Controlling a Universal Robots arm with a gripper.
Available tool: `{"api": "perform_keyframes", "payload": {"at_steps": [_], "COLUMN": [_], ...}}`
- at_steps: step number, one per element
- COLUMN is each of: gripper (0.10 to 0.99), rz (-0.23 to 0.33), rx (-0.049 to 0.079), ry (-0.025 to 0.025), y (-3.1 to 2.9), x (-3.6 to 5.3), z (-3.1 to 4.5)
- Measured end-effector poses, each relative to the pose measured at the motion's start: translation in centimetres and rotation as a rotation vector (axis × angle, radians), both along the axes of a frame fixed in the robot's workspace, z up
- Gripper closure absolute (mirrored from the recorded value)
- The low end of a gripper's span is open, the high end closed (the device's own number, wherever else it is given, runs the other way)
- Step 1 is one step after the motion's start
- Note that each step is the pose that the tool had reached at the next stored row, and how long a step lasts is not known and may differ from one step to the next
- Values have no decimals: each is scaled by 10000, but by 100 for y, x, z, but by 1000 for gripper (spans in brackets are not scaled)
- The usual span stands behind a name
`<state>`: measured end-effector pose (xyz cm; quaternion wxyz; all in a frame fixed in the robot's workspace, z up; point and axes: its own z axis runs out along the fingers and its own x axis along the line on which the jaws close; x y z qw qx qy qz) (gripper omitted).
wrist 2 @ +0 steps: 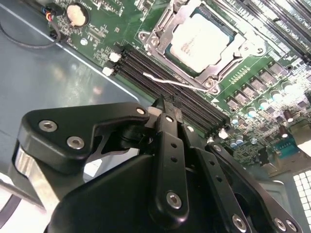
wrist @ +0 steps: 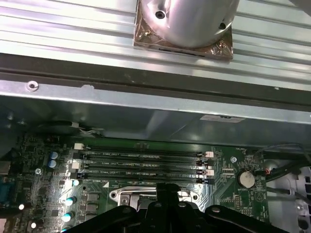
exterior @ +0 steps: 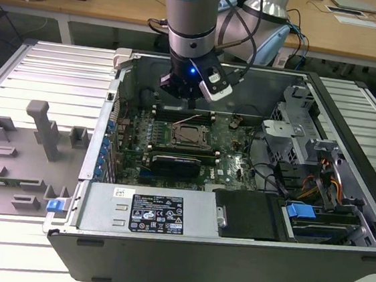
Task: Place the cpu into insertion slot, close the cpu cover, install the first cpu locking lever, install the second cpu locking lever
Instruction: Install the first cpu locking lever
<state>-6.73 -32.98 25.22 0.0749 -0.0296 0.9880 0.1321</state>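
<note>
- At the exterior view's left, a grey parts tray (exterior: pixel 18 157) sits on the tabletop (exterior: pixel 54 66), well apart from the work.
- In the centre, inside the open computer case (exterior: pixel 163 246), the gripper (wrist 2: pixel 163 109) hangs over the board near the insertion slot (exterior: pixel 190 136). Its fingers (wrist 2: pixel 167 141) are pressed together and hold nothing.
- In the second wrist view, the cpu (wrist 2: pixel 200 40) lies in the slot, and I'd say the cpu cover (wrist 2: pixel 241 47) is down around it.
- A thin bright locking lever (wrist 2: pixel 170 81) stands free over the memory slots (wrist 2: pixel 141 65), near the fingertips. I reckon the closed tips should press on its end and sweep it down under its hook, without scraping the board.
- At the exterior view's right, loose cables (exterior: pixel 318 178) lie well clear.
</note>
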Motion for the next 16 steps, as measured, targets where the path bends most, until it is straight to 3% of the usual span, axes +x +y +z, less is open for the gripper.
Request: {"api": "perform_keyframes", "payload": {"at_steps": [4, 8, 16], "gripper": [980, 980, 980], "rz": [-242, -369, -485], "rx": [-139, -146, -144], "ry": [1, 3, 3], "y": [2, 43, 86], "x": [1, 1, 12], "z": [-56, -153, -248]}}
